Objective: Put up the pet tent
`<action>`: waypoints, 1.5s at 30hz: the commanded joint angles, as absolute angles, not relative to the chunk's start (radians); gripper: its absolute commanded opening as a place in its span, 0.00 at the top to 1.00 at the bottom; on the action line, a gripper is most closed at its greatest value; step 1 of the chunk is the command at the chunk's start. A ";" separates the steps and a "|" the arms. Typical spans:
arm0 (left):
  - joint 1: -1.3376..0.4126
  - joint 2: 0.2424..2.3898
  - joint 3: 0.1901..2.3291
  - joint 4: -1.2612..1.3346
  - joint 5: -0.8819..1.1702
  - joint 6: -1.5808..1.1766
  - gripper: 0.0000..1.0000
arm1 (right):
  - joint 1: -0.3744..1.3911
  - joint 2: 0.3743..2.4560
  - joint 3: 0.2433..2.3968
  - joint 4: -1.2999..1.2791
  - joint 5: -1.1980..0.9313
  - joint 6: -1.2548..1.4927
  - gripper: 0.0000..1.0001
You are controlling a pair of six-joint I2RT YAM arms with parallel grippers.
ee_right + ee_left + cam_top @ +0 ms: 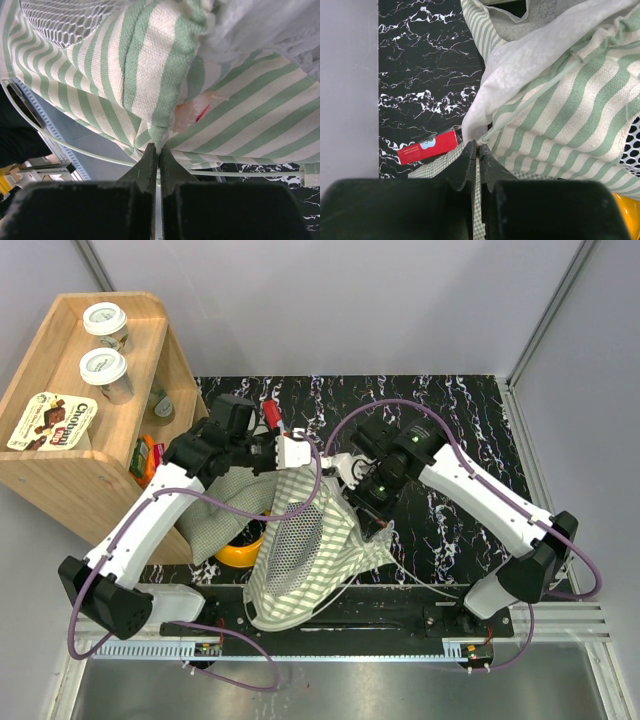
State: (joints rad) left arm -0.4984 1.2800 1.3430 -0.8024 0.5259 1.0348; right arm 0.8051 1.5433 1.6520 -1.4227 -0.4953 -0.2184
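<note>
The pet tent, green-and-white striped with a round white mesh window, hangs crumpled between both arms above the table's near edge. My left gripper is shut on the tent's upper edge; in the left wrist view the fingertips pinch where the white lace curtain and a thin pale pole meet. My right gripper is shut on a fold of striped fabric at the tent's right side. Thin poles loop beneath the fabric.
A small-checked cushion lies under the left arm, with a yellow object beside it. A red box lies on the black marble mat. A wooden shelf with cups and snacks stands at the left.
</note>
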 commanded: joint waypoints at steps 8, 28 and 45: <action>-0.684 1.259 1.448 -1.003 0.901 0.928 0.94 | 0.798 1.586 1.769 -1.109 -0.380 -0.244 1.00; -0.807 1.263 1.492 -1.080 0.922 0.926 0.91 | 0.787 1.625 1.868 -1.065 -0.322 -0.244 1.00; -0.789 1.226 1.422 -0.934 0.782 0.720 1.00 | 0.761 1.514 1.720 -0.905 -0.293 -0.244 0.86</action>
